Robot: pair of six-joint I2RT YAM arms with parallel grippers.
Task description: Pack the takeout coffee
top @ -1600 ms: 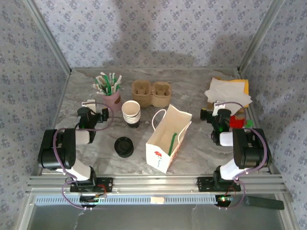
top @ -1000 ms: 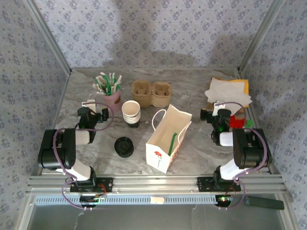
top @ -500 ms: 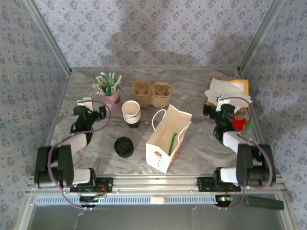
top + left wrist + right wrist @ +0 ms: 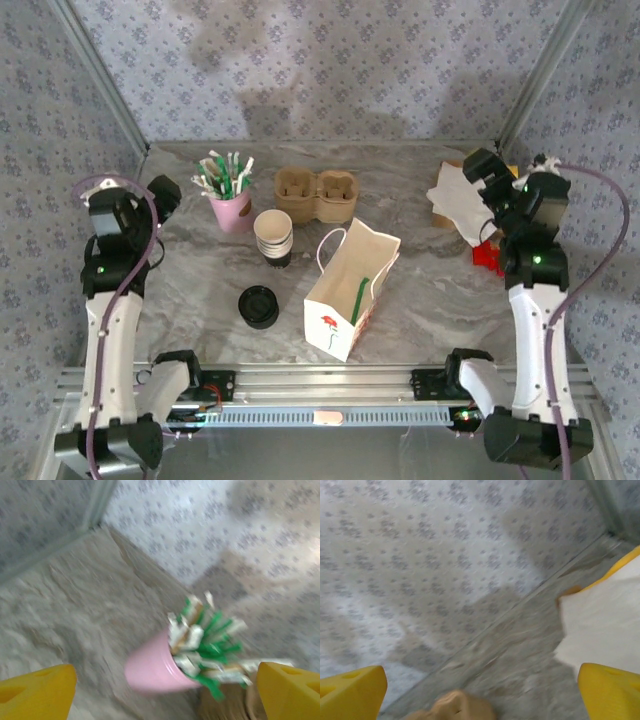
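A stack of black cup lids, seen as a black disc, stands on the marble table left of the white paper bag (image 4: pixel 350 290). The bag stands open with a green item inside. My left gripper (image 4: pixel 163 192) is raised at the far left, well behind the lids and beside the pink cup. In the left wrist view its yellow fingertips (image 4: pixel 35 692) stand wide apart with nothing held. My right gripper (image 4: pixel 482 165) hangs high at the back right over the napkins. In the right wrist view its fingertips (image 4: pixel 612 690) are spread too, holding nothing.
A pink cup of green-and-white sticks (image 4: pixel 232 195) (image 4: pixel 150 672), a stack of lidless white cups (image 4: pixel 273 235) and a cardboard cup carrier (image 4: pixel 315 193) (image 4: pixel 455 707) stand at the back. White napkins (image 4: pixel 465 200) (image 4: pixel 605 625) lie back right, with a red item (image 4: pixel 488 257) near them.
Both arms have unfolded from their low resting pose and risen. The left gripper swung out left, the right gripper up toward the back right corner. The objects on the table have not moved.
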